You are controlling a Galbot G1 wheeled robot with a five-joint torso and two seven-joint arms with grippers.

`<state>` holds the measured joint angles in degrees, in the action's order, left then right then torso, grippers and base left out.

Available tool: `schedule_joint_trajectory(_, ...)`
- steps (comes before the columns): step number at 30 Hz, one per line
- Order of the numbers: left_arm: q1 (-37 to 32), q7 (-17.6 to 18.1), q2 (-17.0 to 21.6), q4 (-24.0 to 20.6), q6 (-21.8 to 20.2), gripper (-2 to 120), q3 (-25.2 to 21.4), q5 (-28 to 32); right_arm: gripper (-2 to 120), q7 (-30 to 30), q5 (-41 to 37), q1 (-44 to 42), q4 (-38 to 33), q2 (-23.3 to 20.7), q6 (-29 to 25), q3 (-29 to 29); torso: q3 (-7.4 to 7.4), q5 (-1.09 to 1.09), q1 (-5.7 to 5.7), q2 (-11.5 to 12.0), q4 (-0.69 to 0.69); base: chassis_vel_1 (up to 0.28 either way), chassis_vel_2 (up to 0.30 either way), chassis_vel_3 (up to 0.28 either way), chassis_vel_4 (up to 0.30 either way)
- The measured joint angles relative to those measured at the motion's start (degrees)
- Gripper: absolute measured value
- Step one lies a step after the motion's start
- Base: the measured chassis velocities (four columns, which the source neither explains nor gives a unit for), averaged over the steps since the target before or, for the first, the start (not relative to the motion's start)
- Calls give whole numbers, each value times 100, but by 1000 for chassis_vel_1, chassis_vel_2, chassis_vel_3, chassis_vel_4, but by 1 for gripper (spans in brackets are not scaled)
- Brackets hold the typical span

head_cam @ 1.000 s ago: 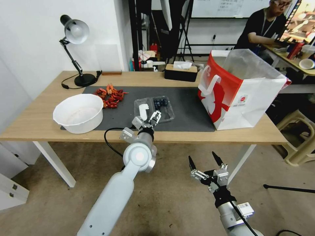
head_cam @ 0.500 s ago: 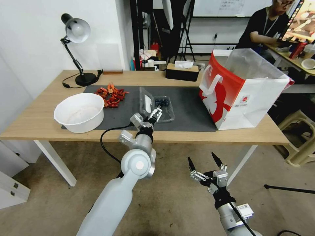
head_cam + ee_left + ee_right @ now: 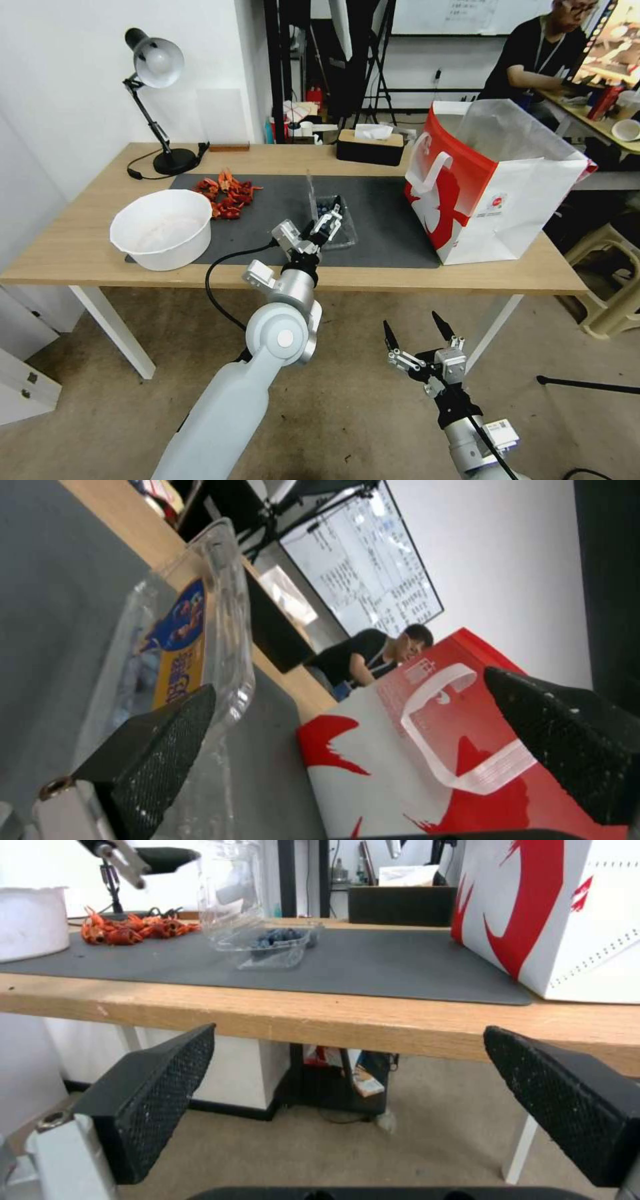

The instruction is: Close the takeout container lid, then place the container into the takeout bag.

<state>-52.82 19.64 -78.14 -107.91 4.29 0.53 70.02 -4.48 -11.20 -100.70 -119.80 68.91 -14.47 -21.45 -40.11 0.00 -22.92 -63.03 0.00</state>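
Takeout container (image 3: pixel 331 220) on grey mat (image 3: pixel 387 227), mid-worktop (image 3: pixel 80 247); blueberry half flat, lid (image 3: pixel 311 197) upright on edge. Left pincer (image 3: pixel 328 221) spread wide, one finger against lid, gripping nothing. Takeout bag (image 3: pixel 493 180) well apart to right. Right pincer (image 3: pixel 413 337) open, empty, below worktop edge.

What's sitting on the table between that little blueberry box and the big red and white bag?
Nothing: in the head view, bare dark mat separates the takeout container from the takeout bag. The right wrist view shows the same.
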Motion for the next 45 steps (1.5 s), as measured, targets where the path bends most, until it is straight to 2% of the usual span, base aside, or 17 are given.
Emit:
schedule_joint_trajectory(4, 211, 81, 4, 108, -305, 100, -5, 435, 100, 0, 5, -1, -3, 10, -1, -4, 0, 0, 0, 0, 0, 0, 0, 0, 0)
schedule_joint_trajectory(12, 629, 256, -69, 410, -584, 100, -12, 1106, 100, 0, 20, -20, 5, 23, -1, -11, 0, 1, 0, 0, 0, 0, 0, 0, 0)
schedule_joint_trajectory(17, 743, 321, -122, 505, -658, 100, -7, 1270, 100, 0, 22, -17, 8, 27, 4, -10, 0, 1, 0, 0, 0, 0, 0, 0, 0)
schedule_joint_trajectory(19, 912, 427, -240, 711, -771, 96, 6, 1468, 100, 0, 22, 4, 24, 32, 14, -6, 0, 1, 0, 0, 0, 0, 0, 0, 0)
schedule_joint_trajectory(21, 985, 611, -307, 812, -845, 87, 30, 1473, 100, 12, -9, 13, 24, 29, 23, -3, 0, 1, 0, 0, 0, 0, 0, 0, 0)
schedule_joint_trajectory(22, 985, 611, -307, 812, -845, 87, 30, 1473, 100, 12, -9, 13, 24, 29, 23, -3, 0, 1, 0, 0, 0, 0, 0, 0, 0)
schedule_joint_trajectory(24, 997, 749, -311, 833, -967, 75, 104, 1354, 100, 58, -84, 18, 3, 17, 27, -2, 0, 1, 0, 0, 0, 0, 0, 0, 0)
schedule_joint_trajectory(25, 997, 749, -311, 833, -967, 75, 104, 1354, 100, 58, -84, 18, 3, 17, 27, -2, 0, 1, 0, 0, 0, 0, 0, 0, 0)
schedule_joint_trajectory(28, 1004, 1056, -284, 864, -1179, 60, 230, 1150, 100, 119, -200, 62, -13, -11, 28, -5, 0, 0, 0, 0, 0, 0, 0, 0, 0)
schedule_joint_trajectory(30, 1013, 1157, -283, 882, -1227, 57, 257, 1096, 100, 129, -231, 83, -16, -20, 30, -6, 0, 1, 0, 0, 0, 0, 0, 0, 0)
schedule_joint_trajectory(32, 1031, 1350, -284, 921, -1294, 47, 286, 1016, 100, 170, -329, 135, -31, -43, 43, -18, 0, 0, 0, 0, 0, 0, 0, 0, 0)
schedule_joint_trajectory(33, 1031, 1350, -284, 921, -1294, 47, 286, 1016, 100, 170, -329, 135, -31, -43, 43, -18, 0, 0, 0, 0, 0, 0, 0, 0, 0)
schedule_joint_trajectory(36, 1044, 1493, -269, 987, -1338, 33, 302, 885, 100, 280, -525, 196, -76, -84, 63, -46, 0, 1, 0, 0, -1, 0, 0, 0, 0)
schedule_joint_trajectory(37, 1044, 1493, -269, 987, -1338, 33, 302, 885, 100, 280, -525, 196, -76, -84, 63, -46, 0, 1, 0, 0, -1, 0, 0, 0, 0)
schedule_joint_trajectory(40, 1044, 1588, -216, 997, -1361, 19, 329, 774, 100, 465, -887, 298, -150, -154, 100, -85, 0, 1, 0, 0, 0, 0, 0, 0, 0)
schedule_joint_trajectory(41, 1044, 1588, -216, 997, -1361, 19, 329, 774, 100, 465, -887, 298, -150, -154, 100, -85, 0, 1, 0, 0, 0, 0, 0, 0, 0)
schedule_joint_trajectory(45, 1042, 1666, -166, 999, -1407, 0, 342, 684, 100, 657, -1866, 640, -289, -274, 289, -157, 0, 1, 0, 0, 0, 0, 0, 0, 0)
